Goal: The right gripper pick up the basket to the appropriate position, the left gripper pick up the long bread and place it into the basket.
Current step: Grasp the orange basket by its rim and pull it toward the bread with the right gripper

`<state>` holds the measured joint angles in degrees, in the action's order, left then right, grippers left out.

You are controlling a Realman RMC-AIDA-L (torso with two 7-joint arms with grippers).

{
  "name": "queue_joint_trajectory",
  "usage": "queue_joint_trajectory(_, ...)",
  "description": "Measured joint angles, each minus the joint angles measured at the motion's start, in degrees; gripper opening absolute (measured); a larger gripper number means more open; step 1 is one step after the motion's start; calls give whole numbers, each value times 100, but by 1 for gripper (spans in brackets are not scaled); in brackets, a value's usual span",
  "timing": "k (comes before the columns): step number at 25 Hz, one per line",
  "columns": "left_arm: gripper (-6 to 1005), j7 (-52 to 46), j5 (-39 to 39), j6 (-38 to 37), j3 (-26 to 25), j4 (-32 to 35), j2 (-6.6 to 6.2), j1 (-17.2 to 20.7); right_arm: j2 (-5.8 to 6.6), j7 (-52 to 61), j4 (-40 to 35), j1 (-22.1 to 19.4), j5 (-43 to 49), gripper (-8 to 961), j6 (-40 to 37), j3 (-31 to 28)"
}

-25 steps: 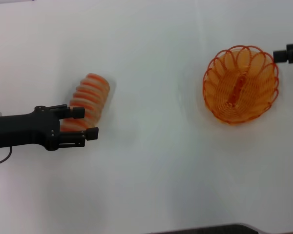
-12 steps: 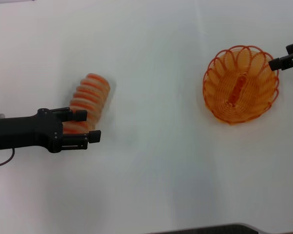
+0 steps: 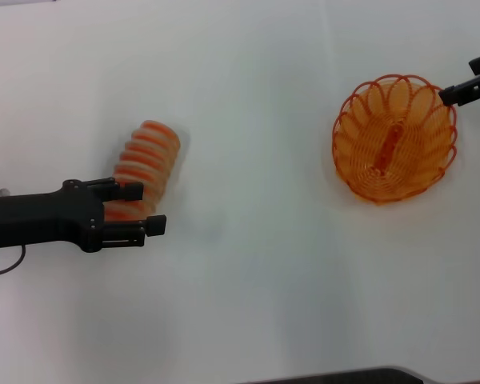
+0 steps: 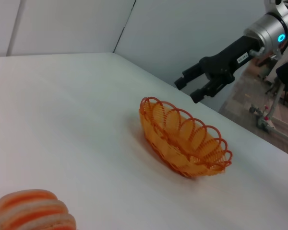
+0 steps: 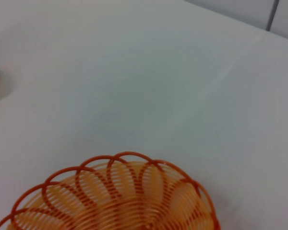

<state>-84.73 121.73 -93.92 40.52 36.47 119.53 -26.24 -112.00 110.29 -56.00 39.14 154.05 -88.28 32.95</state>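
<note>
The long bread (image 3: pixel 148 160), pale tan with orange-red stripes, lies on the white table at the left; one end shows in the left wrist view (image 4: pixel 31 213). My left gripper (image 3: pixel 144 208) is open, its fingers either side of the bread's near end. The orange wire basket (image 3: pixel 394 138) stands empty at the right, and also shows in the left wrist view (image 4: pixel 185 139) and the right wrist view (image 5: pixel 115 196). My right gripper (image 3: pixel 458 80) is at the basket's far right rim. In the left wrist view the right gripper (image 4: pixel 189 89) is open and above the rim, holding nothing.
The white table (image 3: pixel 248 264) stretches bare between bread and basket. A dark edge shows at the bottom of the head view (image 3: pixel 360 376). Beyond the table's far side, the left wrist view shows floor and a metal stand (image 4: pixel 271 110).
My left gripper has shifted slightly toward the near side along the bread's end. My right gripper has turned and come down lower, above the basket's rim.
</note>
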Motion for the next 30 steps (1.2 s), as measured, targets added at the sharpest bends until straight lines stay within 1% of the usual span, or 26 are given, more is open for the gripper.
queue_joint_trajectory(7,827,8,-1,68,0,5,9,-30,-135,-186,61,4,-18,907,383,223)
queue_joint_trajectory(15,827,18,-1,70,0,19,9,-50,-370,-381,135,-114,18,906,1046,542)
queue_joint_trajectory(20,827,18,-1,70,0,24,9,-56,-509,-637,186,-166,0,906,1376,585)
queue_joint_trajectory(24,827,10,-1,69,0,28,9,-58,-551,-792,284,-179,-18,905,1556,593)
queue_joint_trajectory(30,827,3,2,67,0,28,9,-66,-559,-900,388,-174,-90,905,1676,568)
